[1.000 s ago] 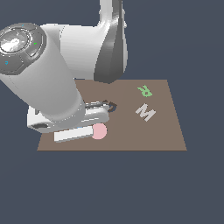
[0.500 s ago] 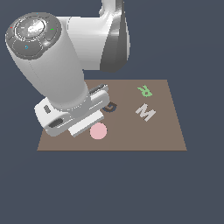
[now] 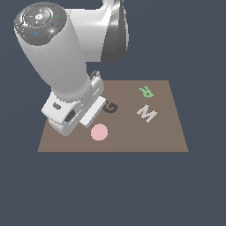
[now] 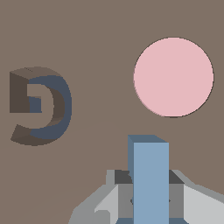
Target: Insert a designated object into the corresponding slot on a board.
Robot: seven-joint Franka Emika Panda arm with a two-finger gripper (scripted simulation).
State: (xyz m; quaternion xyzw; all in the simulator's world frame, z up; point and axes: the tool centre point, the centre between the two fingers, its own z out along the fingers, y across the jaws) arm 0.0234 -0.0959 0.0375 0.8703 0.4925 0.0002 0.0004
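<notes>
Pincer (image 4: 148, 197) pinching light-blue T (image 4: 148, 175), held above the board (image 3: 167, 137) near pink disc (image 4: 173, 77) and G recess (image 4: 41, 105). T slot not visible in either view. Risk: seating into G recess, or clipping the disc.
</notes>
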